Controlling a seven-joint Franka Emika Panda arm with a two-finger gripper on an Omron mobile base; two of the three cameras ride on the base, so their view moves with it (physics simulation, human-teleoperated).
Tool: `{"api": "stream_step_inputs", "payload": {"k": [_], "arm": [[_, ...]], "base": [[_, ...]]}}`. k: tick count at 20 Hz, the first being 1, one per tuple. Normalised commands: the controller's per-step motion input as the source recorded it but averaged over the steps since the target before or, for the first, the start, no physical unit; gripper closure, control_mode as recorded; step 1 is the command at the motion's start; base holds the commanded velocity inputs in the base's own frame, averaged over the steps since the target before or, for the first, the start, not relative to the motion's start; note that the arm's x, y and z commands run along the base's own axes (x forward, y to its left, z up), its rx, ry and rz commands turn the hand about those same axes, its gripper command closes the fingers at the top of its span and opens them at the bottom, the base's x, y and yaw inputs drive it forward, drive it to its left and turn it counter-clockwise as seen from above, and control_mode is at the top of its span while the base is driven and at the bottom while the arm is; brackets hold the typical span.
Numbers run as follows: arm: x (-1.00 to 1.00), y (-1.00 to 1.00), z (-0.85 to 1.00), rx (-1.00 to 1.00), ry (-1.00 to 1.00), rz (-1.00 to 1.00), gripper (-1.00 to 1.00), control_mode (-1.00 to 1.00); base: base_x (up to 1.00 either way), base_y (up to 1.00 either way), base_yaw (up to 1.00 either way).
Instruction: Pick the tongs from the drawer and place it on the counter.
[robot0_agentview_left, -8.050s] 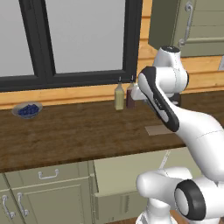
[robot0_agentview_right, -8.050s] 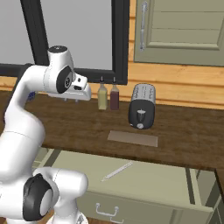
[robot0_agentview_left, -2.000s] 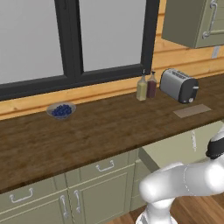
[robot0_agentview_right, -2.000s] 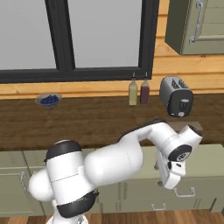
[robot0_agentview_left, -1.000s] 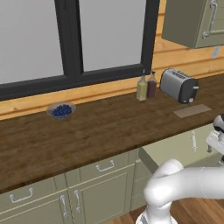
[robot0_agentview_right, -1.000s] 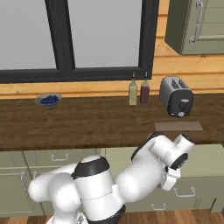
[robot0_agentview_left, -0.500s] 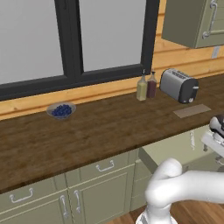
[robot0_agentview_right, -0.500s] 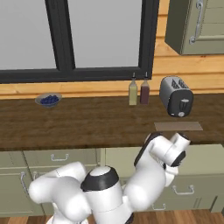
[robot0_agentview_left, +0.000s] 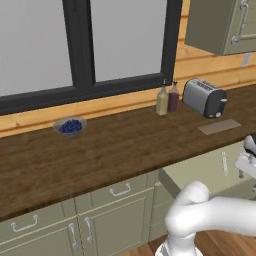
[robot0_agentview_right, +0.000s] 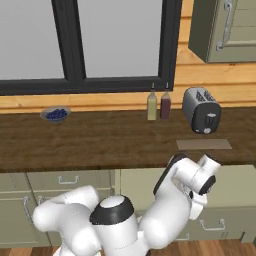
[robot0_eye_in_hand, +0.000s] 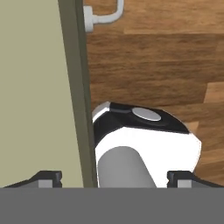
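Tongs (robot0_agentview_left: 224, 163) in drawer (robot0_agentview_left: 200, 170), left base view alone.

You are looking at a home kitchen. A dark wood bench (robot0_agentview_left: 100, 150) runs over sage-green cabinets (robot0_agentview_left: 100, 220). A toaster (robot0_agentview_right: 201, 110) stands to the right of the window (robot0_agentview_right: 110, 40).

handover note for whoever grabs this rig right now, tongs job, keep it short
Tool: open, empty, at the drawer's edge, pointing down at the floor.
Tongs: lying in the open drawer, not gripped.
Counter: no tongs on it yet.
Done: drawer is open.
Left: bring the tool over the tongs, grasp, lift, set them on the counter.
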Motion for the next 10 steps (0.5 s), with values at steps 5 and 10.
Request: {"api": "stream_step_inputs", "payload": {"k": [5,10], "arm": [[-1.00,-0.23,-0.27,0.00,0.06,0.00,-1.00,-1.00],[-1.00,-0.13,-0.33,0.00,0.06,0.00,-1.00,-1.00]], "base": [[0.00,0.00,0.00],[0.00,0.00,0.00]]}}
